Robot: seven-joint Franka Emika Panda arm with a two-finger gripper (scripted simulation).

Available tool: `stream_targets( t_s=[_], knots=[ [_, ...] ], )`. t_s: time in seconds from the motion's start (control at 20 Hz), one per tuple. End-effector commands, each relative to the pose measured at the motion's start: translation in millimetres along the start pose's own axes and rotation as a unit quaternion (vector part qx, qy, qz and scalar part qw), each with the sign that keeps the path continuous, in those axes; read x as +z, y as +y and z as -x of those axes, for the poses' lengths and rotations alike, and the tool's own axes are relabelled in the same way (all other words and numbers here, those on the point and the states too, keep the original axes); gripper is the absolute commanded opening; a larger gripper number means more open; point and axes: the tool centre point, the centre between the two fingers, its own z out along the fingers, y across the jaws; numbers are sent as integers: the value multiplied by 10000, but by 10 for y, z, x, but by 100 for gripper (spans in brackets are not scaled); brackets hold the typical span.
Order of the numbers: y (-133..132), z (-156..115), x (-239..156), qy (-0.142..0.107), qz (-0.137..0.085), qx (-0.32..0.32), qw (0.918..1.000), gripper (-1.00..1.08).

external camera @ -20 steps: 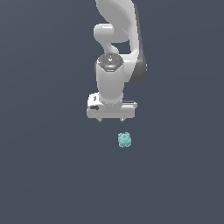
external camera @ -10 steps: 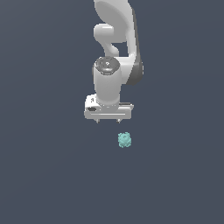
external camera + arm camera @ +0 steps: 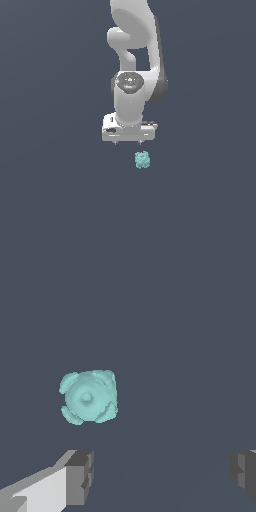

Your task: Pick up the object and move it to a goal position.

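Gripper (image 3: 128, 142) spread wide, near object (image 3: 142, 159).

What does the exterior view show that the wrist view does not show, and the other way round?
Only the exterior view shows the white robot arm and the whole white gripper above the floor. Only the wrist view shows the two dark grey fingertips up close, and the lump's central dimple. Both show the small teal knobbly lump, ungrasped, on the plain dark grey floor.

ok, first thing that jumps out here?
The small teal knobbly lump, alone on the plain dark grey floor. Next, the white arm's claw, open, above the lump in the exterior view and a little to that view's left, not touching it.
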Motion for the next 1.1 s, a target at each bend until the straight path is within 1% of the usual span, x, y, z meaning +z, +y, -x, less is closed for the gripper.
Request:
stream_targets(
  t_s=[0.0, 0.3, 0.5, 0.7, 0.9, 1.05],
  knots=[
    [-117, -63, 88, 2, -9, -89, 10000, 100],
    [-460, -228, 347, 18, -50, -330, 9994, 100],
    [-607, -285, 459, 25, -74, -426, 9991, 100],
    [-669, -308, 507, 27, -85, -466, 9989, 100],
    [-664, -300, 519, 21, -84, -463, 9989, 100],
    [-665, -300, 606, 21, -84, -463, 9989, 100]
  ],
)
